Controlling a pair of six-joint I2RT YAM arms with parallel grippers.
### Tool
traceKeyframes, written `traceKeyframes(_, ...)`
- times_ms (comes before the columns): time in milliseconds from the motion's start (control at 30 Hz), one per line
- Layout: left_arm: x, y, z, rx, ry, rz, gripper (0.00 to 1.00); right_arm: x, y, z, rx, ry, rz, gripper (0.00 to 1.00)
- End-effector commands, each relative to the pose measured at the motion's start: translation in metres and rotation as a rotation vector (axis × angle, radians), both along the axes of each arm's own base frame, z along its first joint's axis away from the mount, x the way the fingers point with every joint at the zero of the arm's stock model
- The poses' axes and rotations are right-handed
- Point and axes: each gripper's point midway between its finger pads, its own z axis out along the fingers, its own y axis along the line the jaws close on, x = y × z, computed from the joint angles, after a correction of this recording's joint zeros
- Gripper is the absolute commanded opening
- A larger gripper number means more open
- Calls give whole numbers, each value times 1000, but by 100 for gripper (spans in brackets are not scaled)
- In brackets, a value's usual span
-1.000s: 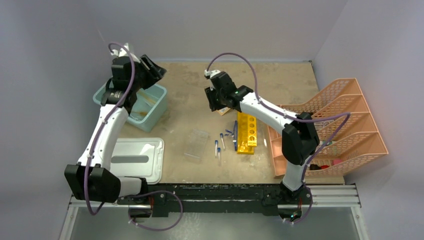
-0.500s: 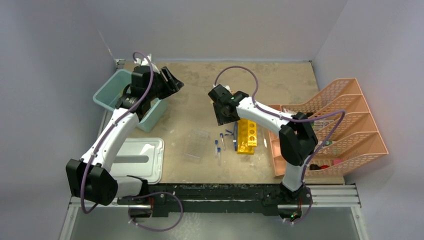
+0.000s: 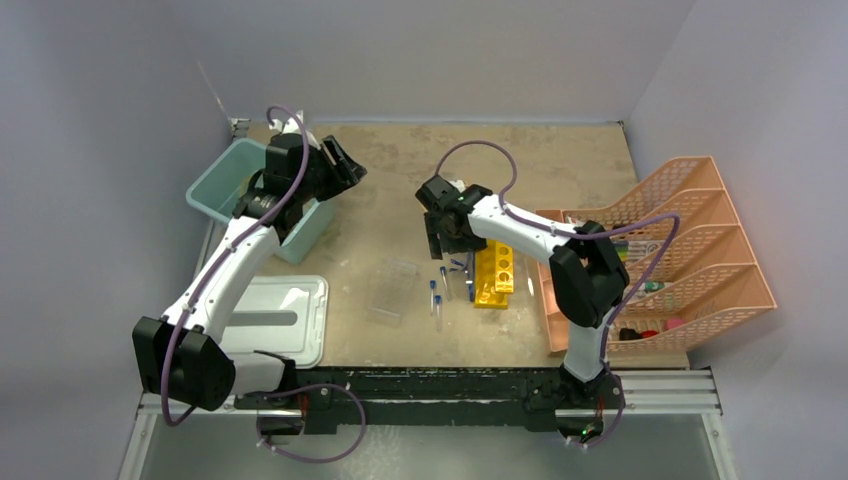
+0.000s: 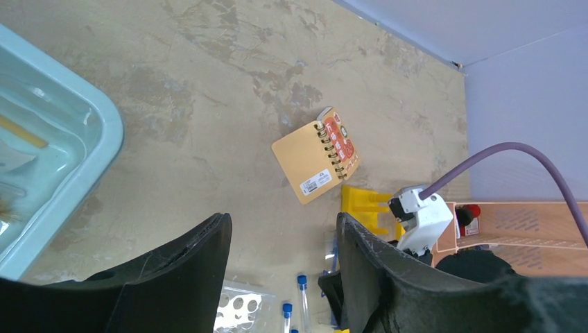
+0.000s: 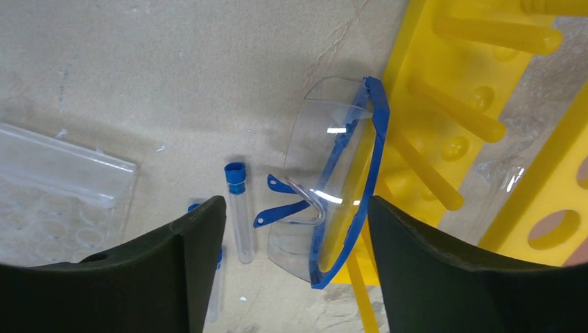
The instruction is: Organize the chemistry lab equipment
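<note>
Poised low with right fingers (image 3: 440, 245) spread wide, gripping nothing, directly above blue-framed safety glasses (image 5: 340, 180) lying on the surface (image 4: 208, 69) at the edge of a yellow rack (image 5: 548, 187). Just left of the glasses, blue-capped tubes (image 5: 239, 208) flat on the surface near a clear plastic tube rack (image 5: 55, 201). Well apart, left fingers (image 3: 340, 165) parted and empty, raised beside a teal bin (image 4: 104, 132), facing a spiral notebook (image 4: 319, 163).

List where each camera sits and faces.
Top external: high behind the robot, facing down on the tan table; left arm and right arm show.
Left wrist: on its arm, facing down past the open left tool at a tan spiral notebook.
Right wrist: likewise, past the open right tool at clear blue-framed safety glasses.
Shared: both wrist views catch the yellow plastic racks.
</note>
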Motion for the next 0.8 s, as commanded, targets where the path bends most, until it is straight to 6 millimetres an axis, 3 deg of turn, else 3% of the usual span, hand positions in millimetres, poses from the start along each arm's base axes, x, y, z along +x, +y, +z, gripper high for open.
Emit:
traceKeyframes(0,3,-1,6,10,-23,3,57,-8,-12,-8,-34,42,-55,80)
traceKeyframes(267,3,1,2,18,-12,11,57,-7,-13,-14,-18,52,-67,82)
traceKeyframes(567,3,2,-2,25,1,13,57,1,-4,-25,80,70,-37,59)
traceKeyframes(767,2,2,-3,28,6,11,57,5,0,-31,82,67,-23,64)
